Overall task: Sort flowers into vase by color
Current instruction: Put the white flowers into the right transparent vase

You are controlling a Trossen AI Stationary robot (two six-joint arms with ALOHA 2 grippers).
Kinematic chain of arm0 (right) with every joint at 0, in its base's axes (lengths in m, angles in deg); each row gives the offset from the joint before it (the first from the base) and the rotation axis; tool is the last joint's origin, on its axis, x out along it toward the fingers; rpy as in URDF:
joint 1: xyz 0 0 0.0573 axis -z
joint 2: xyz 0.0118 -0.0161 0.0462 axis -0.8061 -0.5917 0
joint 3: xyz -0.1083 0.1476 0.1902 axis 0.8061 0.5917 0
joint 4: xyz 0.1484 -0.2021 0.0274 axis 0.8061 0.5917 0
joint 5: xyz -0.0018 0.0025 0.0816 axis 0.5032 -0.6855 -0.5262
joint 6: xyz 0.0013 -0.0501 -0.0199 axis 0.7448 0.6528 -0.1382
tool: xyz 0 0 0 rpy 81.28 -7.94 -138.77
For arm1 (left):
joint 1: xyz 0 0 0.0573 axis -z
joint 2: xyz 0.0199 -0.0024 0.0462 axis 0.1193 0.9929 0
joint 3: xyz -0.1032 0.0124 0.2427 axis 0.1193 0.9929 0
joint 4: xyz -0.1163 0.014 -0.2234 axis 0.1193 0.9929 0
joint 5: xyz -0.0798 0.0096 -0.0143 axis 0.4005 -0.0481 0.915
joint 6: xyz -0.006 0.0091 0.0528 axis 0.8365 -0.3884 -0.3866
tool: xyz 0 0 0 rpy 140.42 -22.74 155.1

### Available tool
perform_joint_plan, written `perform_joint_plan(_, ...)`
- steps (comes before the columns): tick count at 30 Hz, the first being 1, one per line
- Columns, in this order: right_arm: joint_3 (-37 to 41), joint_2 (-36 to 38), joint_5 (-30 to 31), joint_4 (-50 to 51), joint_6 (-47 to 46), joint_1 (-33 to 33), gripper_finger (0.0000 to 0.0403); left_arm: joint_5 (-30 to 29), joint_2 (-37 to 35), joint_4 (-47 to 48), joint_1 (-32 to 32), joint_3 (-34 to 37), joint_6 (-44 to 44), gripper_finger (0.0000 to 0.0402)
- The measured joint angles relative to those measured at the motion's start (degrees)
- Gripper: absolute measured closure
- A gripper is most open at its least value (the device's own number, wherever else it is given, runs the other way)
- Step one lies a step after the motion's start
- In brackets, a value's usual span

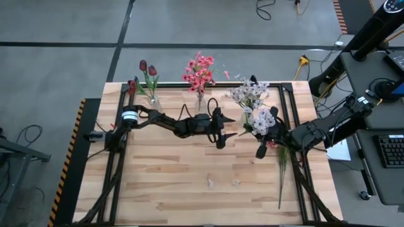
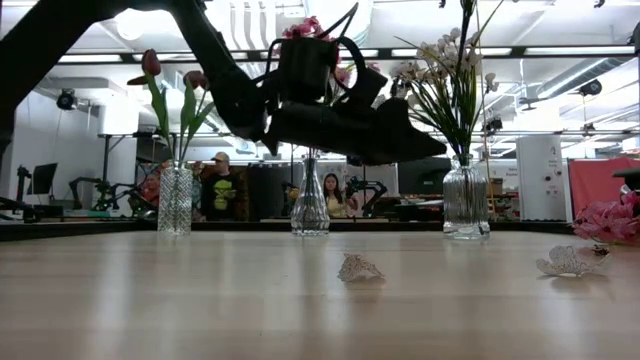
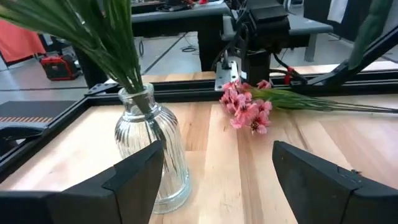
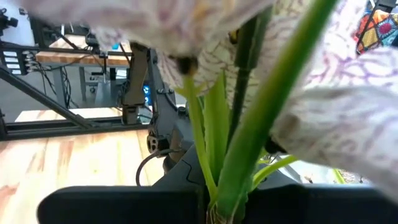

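Three glass vases stand along the far edge. The left one (image 1: 151, 96) holds dark red tulips, the middle one (image 1: 200, 101) pink blooms, and the right one (image 2: 466, 200) white sprays (image 1: 247, 94). My left gripper (image 1: 233, 129) hovers open at mid-table beside the right vase (image 3: 152, 149). It faces a pink flower (image 3: 245, 109) lying flat on the table near the right edge. My right gripper (image 1: 268, 135) is shut on a white-lavender flower (image 1: 264, 120), right of that vase. My right gripper pinches the white-lavender flower's green stems (image 4: 229, 193) between its two fingers. The fingers come level from the table's right and lie across the stems. The flower stands upright, its blossoms (image 4: 205, 25) above the fingers. Whatever hangs below the fingers is hidden.
Loose pale petals (image 2: 359, 268) (image 2: 570, 262) lie on the table's near half. The lying pink flower's long stem (image 1: 281, 180) runs toward the near edge. A black metal frame (image 1: 287, 101) borders the tabletop. People sit in the room beyond the far edge.
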Motion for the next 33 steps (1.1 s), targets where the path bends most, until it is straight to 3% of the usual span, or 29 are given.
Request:
perform_joint_plan(5,0.0,-0.13,0.0,0.31,0.0,-0.03,0.0385,4.21,0.0,-0.09,-0.64,-0.2,2.4,0.0104)
perform_joint_plan(13,0.0,-0.17,0.02,0.89,-0.04,-0.04,0.0385,5.36,0.0,0.37,-2.22,-0.38,4.55,0.0008)
perform_joint_plan(16,0.0,-0.15,0.02,0.94,0.31,-0.04,0.0385,5.15,0.0,0.57,-1.92,-1.55,4.0,0.0015)
perform_joint_plan(19,0.0,-0.15,0.02,1.2,0.37,-0.04,0.0385,0.62,0.7,1.44,-1.94,-3.82,2.62,0.0031)
perform_joint_plan(28,0.0,-0.04,0.02,1.94,0.17,-0.04,0.0385,0.56,10.59,-2.34,-3.25,-10.64,4.22,0.0042)
perform_joint_plan(33,0.0,0.0,0.02,2.23,0.79,-0.04,0.0385,-3.23,13.71,-2.52,-3.34,-14.01,2.01,0.0042)
